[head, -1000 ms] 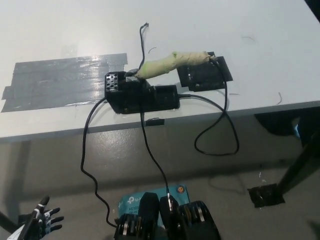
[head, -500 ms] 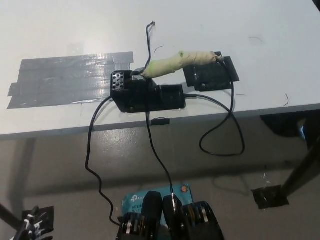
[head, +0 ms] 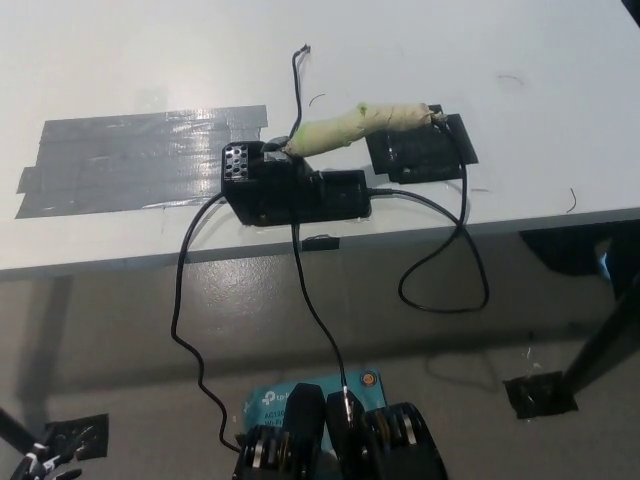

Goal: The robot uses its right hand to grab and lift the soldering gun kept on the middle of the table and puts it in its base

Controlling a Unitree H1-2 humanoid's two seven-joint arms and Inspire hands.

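The soldering gun (head: 358,124), its handle wrapped in yellow-green tape, lies slanted on the white table (head: 520,60). Its lower end rests in the black base (head: 290,192) near the table's front edge. The handle's upper end lies over a black pad (head: 420,150). Black cables (head: 445,265) run from the base and the gun over the table edge down to the floor. Only a sliver of my white left hand (head: 33,466) shows at the bottom left corner, low beside the floor. My right hand is out of the picture.
Strips of grey duct tape (head: 140,160) cover the table left of the base. On the floor lie a teal box (head: 300,398) and black tape patches (head: 540,395). A dark pole (head: 605,340) slants at the right edge.
The camera shifted a little early on, moving the whole picture right. My left hand has sunk from the lower left almost out of the picture. The gun and base have not moved.
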